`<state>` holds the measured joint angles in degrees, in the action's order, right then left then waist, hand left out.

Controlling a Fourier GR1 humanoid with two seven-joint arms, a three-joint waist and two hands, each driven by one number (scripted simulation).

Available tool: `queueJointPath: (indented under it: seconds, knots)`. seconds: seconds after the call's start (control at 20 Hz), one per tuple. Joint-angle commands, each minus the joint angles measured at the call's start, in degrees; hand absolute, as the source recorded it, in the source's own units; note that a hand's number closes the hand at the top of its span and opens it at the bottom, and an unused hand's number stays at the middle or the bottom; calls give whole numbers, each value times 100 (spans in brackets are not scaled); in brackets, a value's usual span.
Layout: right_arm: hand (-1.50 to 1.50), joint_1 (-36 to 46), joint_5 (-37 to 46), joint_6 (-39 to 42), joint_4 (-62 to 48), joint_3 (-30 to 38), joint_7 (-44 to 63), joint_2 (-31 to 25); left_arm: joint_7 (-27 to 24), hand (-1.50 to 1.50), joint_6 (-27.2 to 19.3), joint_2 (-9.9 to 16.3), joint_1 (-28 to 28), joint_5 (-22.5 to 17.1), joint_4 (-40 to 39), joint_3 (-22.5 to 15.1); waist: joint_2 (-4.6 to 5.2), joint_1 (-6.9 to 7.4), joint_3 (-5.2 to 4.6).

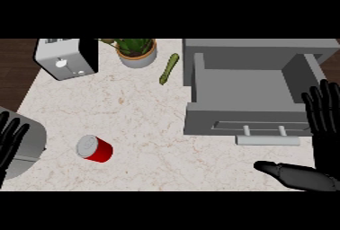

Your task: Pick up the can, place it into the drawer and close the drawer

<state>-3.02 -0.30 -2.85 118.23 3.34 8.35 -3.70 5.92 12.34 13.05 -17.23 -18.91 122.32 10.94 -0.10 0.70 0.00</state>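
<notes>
A red can point(93, 148) with a silver lid stands upright on the pale marble counter point(153, 134), left of centre. At the right stands a grey drawer unit point(259, 47) with its drawer point(242, 90) pulled open and nothing showing inside; a pale bar handle point(267, 140) sits on its front. My right hand point(323, 134) is open at the right edge beside the drawer front, fingers straight up and thumb spread out low. My left hand point(9, 139) is open at the left edge, well left of the can.
A silver toaster point(64, 58) stands at the back left. A potted plant point(136, 51) is at the back centre, with a green cucumber point(168, 68) lying beside it. A grey rounded object point(30, 143) sits at the left edge under my left hand.
</notes>
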Motion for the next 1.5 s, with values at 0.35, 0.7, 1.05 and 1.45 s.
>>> queueJointPath:
  seconds: [0.35,0.7,1.05,1.45]
  knots:
    - [-150,13,-8,-73,-183,210,315,-1,1207,-150,296,161,-30,-1022,471,922,4,-51,0]
    - [-150,-248,-104,102,-20,289,122,-19,671,-150,556,-468,-32,129,-176,255,6,-68,-1]
    - [-150,-413,-309,296,109,487,36,-83,329,-150,364,-1056,-303,1131,-306,-310,3,-65,1]
    - [-150,-539,-523,542,209,842,-55,-234,-581,-150,387,-1090,81,1730,-1796,-272,7,-79,0]
